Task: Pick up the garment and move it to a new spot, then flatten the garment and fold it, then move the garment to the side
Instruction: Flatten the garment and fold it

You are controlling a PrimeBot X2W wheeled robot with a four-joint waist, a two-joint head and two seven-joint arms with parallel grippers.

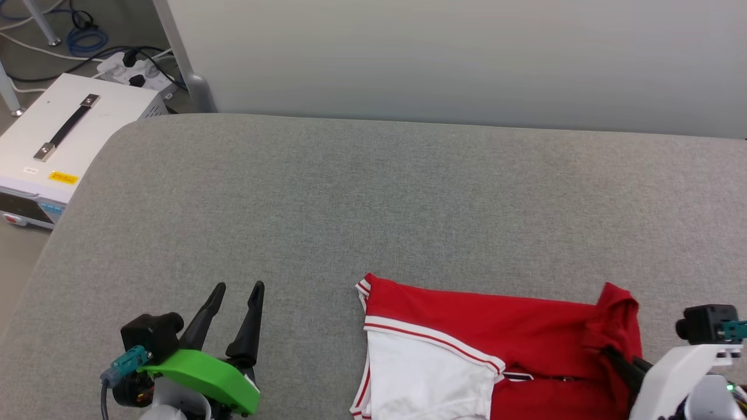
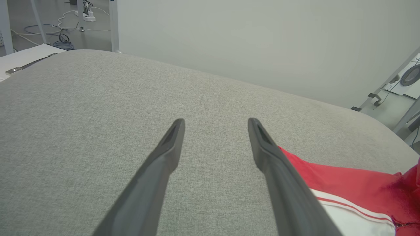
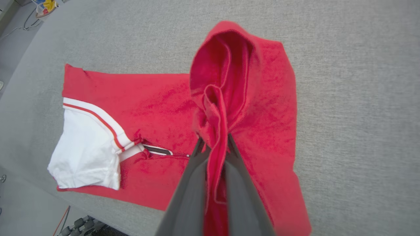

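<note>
1. Shirt [image 1: 496, 338] lies at the lower right of the head view on the grey surface [image 1: 373, 192]. Its red body is spread out, the white sleeve is at its left end, and its right end is raised into a peak.
2. Our right claw [image 1: 610, 350] is clamped on that raised red fold. In the right wrist view the cloth runs between the two fingers.
3. Our left claw [image 1: 239, 287] sits at the lower left of the head view, fingers apart, holding nothing and well apart from the sleeve end.
4. We judge the hold thin: only a narrow ridge of cloth is pinched, so a quick pull could slide it free.
5. With one hold and the sleeve end loose, dragging could bunch the flat part and undo its lay.
6. At the lower left of the right wrist view, the shirt's hem lies near the surface's edge. We think a pull that way might spill it off.
</note>
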